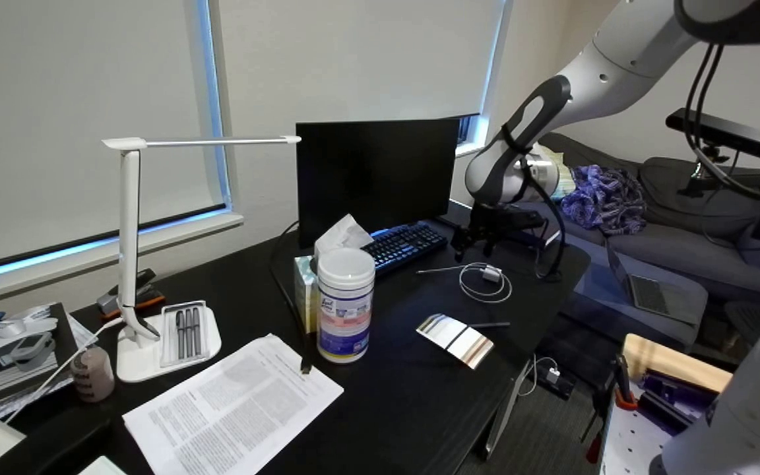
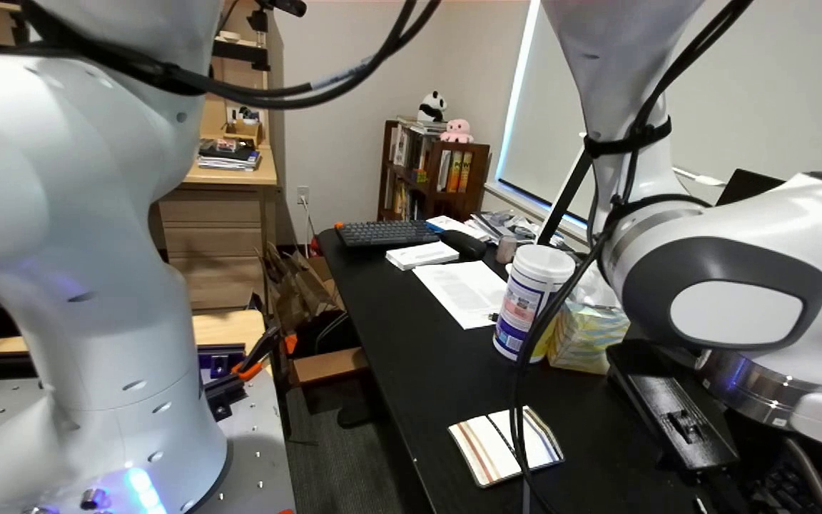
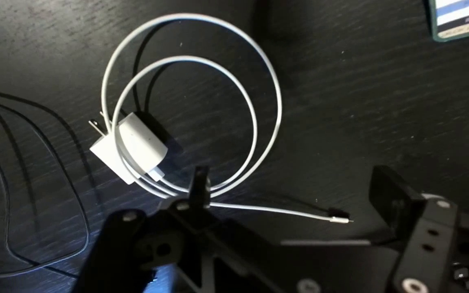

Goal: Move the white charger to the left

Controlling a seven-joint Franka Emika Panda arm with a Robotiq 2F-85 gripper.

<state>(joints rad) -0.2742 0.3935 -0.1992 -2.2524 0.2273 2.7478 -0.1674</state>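
Note:
The white charger [image 1: 491, 274] lies on the dark desk in an exterior view, with its cord looped around it. In the wrist view the charger [image 3: 139, 142] is left of the middle, prongs pointing up and left. Its long cord [image 3: 277, 97] looks white here; it coils twice, crosses over the block and ends in a small plug between my fingers. My gripper [image 3: 295, 193] is open with nothing held, above the desk. The charger block lies outside the jaws, beyond the left finger. In an exterior view the gripper [image 1: 474, 249] is just left of and behind the charger. The charger does not show in the exterior view with the arm base [image 2: 97, 400].
A striped notebook [image 1: 456, 340] lies nearer the desk's front edge. A wipes tub [image 1: 346, 307] and tissue box [image 1: 305, 290] stand left, with a keyboard [image 1: 406, 245] and monitor [image 1: 377, 178] behind. A thin dark cable [image 3: 61, 171] lies left of the charger in the wrist view.

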